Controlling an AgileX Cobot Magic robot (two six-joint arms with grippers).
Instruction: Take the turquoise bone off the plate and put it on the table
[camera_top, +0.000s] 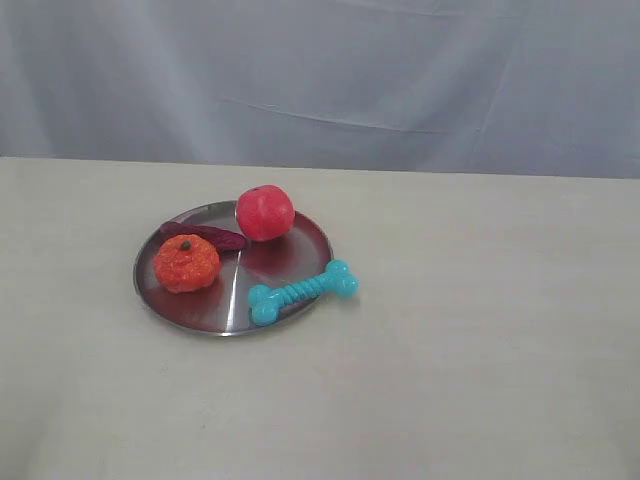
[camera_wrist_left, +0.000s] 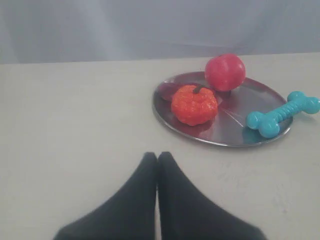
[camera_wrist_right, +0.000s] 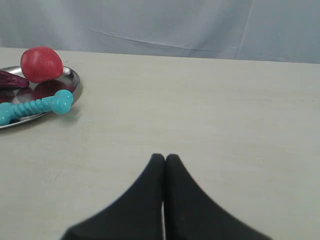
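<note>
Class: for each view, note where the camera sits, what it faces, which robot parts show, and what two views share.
Exterior view: off the arms, looking down at the plate on the table; no robot part.
Left wrist view: left arm, low, facing the plate; shut left fingers.
Right wrist view: right arm, low, facing the table; shut right fingers.
Shared: the turquoise bone.

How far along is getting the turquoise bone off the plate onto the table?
Nothing looks done: the turquoise bone lies across the rim of the plate, one knob overhanging. Nothing is in hand: the left gripper and right gripper are shut, empty, short of the plate. Remaining: grasp, lift, set it on the table.
</note>
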